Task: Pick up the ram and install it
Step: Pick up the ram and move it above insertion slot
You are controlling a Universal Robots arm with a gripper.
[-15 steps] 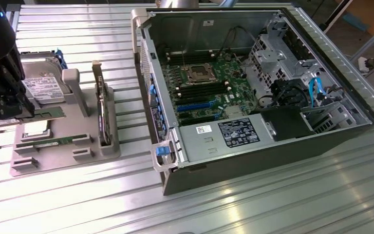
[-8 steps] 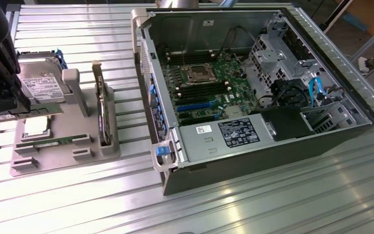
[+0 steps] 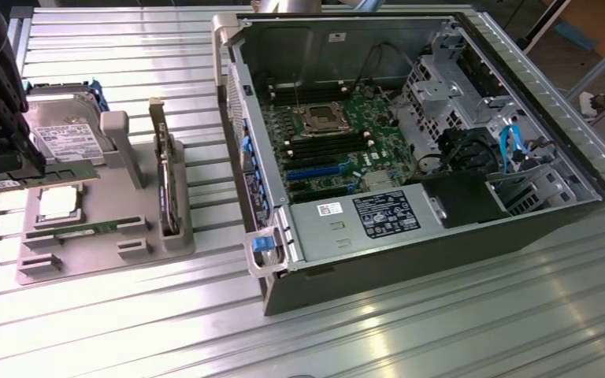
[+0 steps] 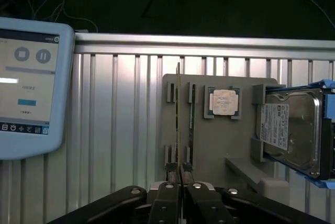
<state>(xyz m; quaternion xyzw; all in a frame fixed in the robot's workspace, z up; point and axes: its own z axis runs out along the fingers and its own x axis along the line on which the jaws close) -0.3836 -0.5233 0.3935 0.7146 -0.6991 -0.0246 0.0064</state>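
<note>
The ram, a thin green stick seen edge-on in the wrist view, is clamped between my gripper's two dark fingers. It runs lengthwise over the grey holder tray. In the exterior view my black gripper is at the far left. It holds the ram level, well above the tray and in front of the hard drive. The open computer case lies apart, at the exterior view's right, with its motherboard exposed.
A second green stick lies in a tray slot. The tray also holds a square silver processor, the hard drive and an upright dark expansion card. A tablet rests on the ribbed metal table.
</note>
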